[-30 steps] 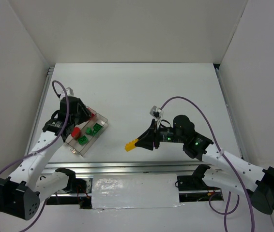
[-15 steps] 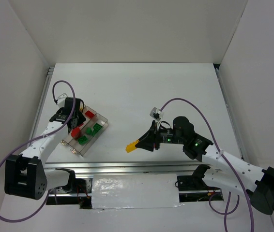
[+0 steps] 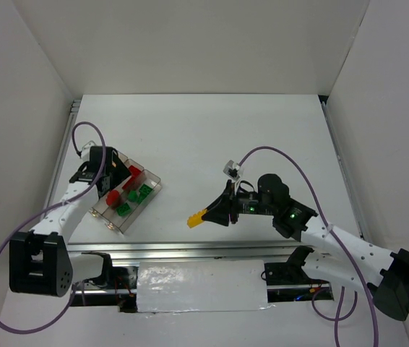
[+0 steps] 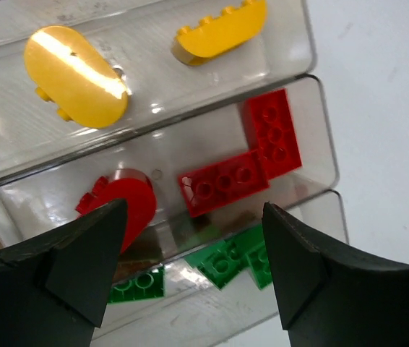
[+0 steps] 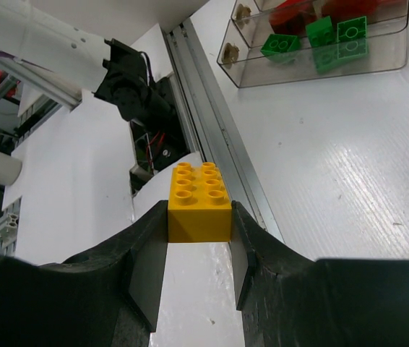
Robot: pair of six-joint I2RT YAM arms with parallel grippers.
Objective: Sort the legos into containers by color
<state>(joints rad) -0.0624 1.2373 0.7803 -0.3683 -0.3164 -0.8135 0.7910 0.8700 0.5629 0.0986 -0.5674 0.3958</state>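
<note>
The clear three-compartment tray sits at the left. In the left wrist view it holds two yellow legos, three red ones and green ones, each colour in its own compartment. My left gripper hangs open just above the red and green compartments with nothing between its fingers; in the top view it covers the tray's far end. My right gripper is shut on a yellow studded brick, held above the table's middle front, well right of the tray.
A metal rail runs along the table's near edge, with a white sheet and cables below it. White walls enclose the table on three sides. The tray's near end shows at the top of the right wrist view.
My left gripper has opened its jaws above the tray and shifted slightly. The right arm and its yellow brick have barely moved.
</note>
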